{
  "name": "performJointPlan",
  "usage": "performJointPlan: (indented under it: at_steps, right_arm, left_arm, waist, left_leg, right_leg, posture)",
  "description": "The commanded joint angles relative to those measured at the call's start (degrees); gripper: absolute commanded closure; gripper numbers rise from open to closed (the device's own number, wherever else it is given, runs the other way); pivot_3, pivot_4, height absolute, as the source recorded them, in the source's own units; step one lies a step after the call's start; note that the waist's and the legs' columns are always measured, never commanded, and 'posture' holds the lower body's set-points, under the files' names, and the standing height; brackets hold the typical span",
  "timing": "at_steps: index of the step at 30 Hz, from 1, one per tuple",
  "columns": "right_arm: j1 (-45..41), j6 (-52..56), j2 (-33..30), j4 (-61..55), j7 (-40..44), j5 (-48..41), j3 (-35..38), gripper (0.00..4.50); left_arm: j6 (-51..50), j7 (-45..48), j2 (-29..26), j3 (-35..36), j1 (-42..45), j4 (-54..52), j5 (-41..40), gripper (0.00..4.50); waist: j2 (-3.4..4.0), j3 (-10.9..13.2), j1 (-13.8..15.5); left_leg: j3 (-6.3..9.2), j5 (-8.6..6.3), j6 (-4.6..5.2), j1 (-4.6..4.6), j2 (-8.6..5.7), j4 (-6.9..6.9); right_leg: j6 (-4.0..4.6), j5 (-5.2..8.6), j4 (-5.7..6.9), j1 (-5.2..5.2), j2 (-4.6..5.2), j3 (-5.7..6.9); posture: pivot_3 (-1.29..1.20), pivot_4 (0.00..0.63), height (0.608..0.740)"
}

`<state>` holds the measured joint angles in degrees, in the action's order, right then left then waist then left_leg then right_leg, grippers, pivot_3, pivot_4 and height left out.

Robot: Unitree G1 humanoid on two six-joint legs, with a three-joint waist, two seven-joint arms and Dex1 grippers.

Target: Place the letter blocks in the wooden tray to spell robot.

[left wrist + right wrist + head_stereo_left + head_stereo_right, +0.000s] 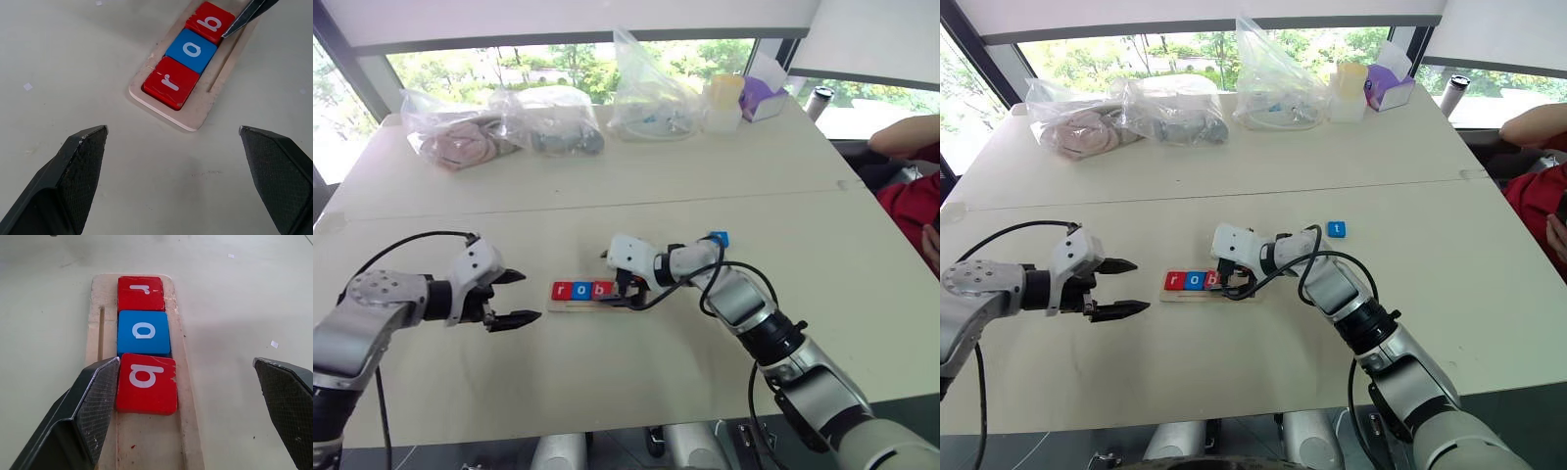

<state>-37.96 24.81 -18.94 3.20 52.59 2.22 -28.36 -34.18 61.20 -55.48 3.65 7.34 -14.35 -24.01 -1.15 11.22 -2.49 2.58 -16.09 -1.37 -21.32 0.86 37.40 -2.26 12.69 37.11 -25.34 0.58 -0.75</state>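
The wooden tray [183, 396], a long narrow light-wood frame with a raised rim, lies on the pale matte surface [607, 392] with its long axis running left to right across the robot's front. Three flat square letter blocks sit in its left end, touching in a row: a red "r" [140, 293], a blue "o" [143, 332] and a red "b" [146, 383]. The right gripper [195, 406] hovers over the tray with fingers spread, one fingertip [100, 391] just beside the "b". The left gripper [514, 297] hangs open, left of the tray. Farther back, a blue "t" block [1336, 229] lies apart. Clear plastic bags [499, 127] line the far edge.
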Motion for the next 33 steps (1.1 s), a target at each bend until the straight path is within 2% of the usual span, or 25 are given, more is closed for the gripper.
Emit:
performJointPlan:
  at_steps: [1,6,11,15,17,22,27,33]
  right_arm:
    - [-0.90,-0.98,0.67,-2.53,-0.03,-1.12,1.91,0.07]
    - [0.44,8.94,-2.18,-14.85,-0.01,-11.70,14.36,0.07]
    - [5.90,19.95,-9.37,-20.09,-6.47,-10.93,22.14,0.07]
    - [11.54,34.33,-9.58,-26.62,-13.77,-11.86,27.30,0.07]
    - [14.20,42.34,-8.23,-31.03,-18.69,-10.94,28.70,0.07]
    - [17.74,52.14,-2.73,-39.91,-27.76,-9.98,30.55,0.07]
    - [21.31,55.45,-0.73,-43.90,-36.25,-6.75,28.80,0.07]
    - [24.09,56.08,-1.21,-43.58,-40.15,-5.91,28.24,0.07]
  left_arm:
    - [0.73,-0.13,0.16,0.77,0.52,-0.83,-0.08,0.00]
    - [-1.03,-0.58,0.84,2.56,1.51,-2.06,-2.54,0.00]
    - [-5.00,-1.14,2.20,5.34,3.88,-3.78,-8.01,0.00]
    - [-8.12,-1.70,2.92,6.08,6.22,-5.92,-11.90,0.00]
    - [-9.05,-2.02,2.81,5.94,7.34,-6.64,-12.77,0.00]
    - [-9.10,-2.35,2.90,5.20,8.35,-6.32,-12.73,0.00]
    - [-7.73,-2.31,3.44,3.51,8.46,-4.70,-11.31,0.00]
    - [-7.15,-2.34,3.78,2.14,9.56,-3.90,-10.37,0.00]
  waist:
    - [0.00,0.00,0.00]
    - [0.00,0.00,0.23]
    - [-0.07,-0.04,1.09]
    - [-0.04,-0.02,1.26]
    - [-0.05,-0.03,1.24]
    - [-0.04,-0.03,1.14]
    - [-0.05,-0.04,1.47]
    - [-0.05,-0.04,1.37]
  left_leg:
    - [0.00,0.00,0.00,0.00,0.00,0.00]
    - [0.03,0.00,0.00,-0.05,0.00,0.01]
    - [0.05,0.00,0.00,-0.04,-0.03,0.02]
    - [-0.03,0.00,0.00,-0.02,-0.03,0.00]
    - [-0.04,0.00,0.00,0.00,-0.01,-0.06]
    - [-0.02,0.00,0.00,0.03,0.01,-0.12]
    - [-0.04,0.02,-0.04,-0.01,-0.03,-0.09]
    - [-0.18,0.02,-0.04,-0.02,-0.05,-0.08]
  right_leg:
    - [0.00,0.00,0.00,0.00,0.00,0.00]
    - [-0.01,0.00,0.00,-0.02,0.01,0.00]
    - [-0.01,0.02,-0.05,0.03,0.08,0.01]
    - [-0.02,0.04,-0.04,0.00,0.02,-0.07]
    - [-0.04,0.04,-0.01,-0.03,-0.02,-0.11]
    - [-0.16,0.11,0.00,-0.06,-0.06,-0.11]
    - [0.01,0.23,-0.05,-0.05,-0.02,-0.11]
    - [0.00,0.24,-0.10,-0.06,0.02,-0.17]
  posture:
    - [0.00,0.150,0.740]
    - [0.00,0.150,0.740]
    - [0.00,0.150,0.740]
    - [0.00,0.150,0.740]
    - [0.00,0.150,0.740]
    - [0.00,0.150,0.740]
    - [0.00,0.150,0.740]
    - [0.00,0.150,0.740]
